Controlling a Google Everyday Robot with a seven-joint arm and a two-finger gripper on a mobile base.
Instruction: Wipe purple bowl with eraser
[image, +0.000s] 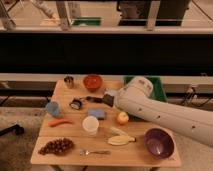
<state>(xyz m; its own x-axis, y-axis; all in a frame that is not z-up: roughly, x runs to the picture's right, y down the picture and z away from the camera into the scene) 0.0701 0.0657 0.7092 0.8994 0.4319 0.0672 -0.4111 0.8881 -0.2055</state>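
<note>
The arm reaches in over the right edge of the wooden bench, and its claw sits over the middle of the back half. Whether the claw is apart, together or clamped cannot be told. The eraser shows as a small dark block just left of the claw; whether they touch is unclear. The purple bowl stands upright near the front right corner, well apart from both. An orange-red bowl sits at the back edge, a flat blue pad lies near the centre, and a white cup stands just in front of the pad.
</note>
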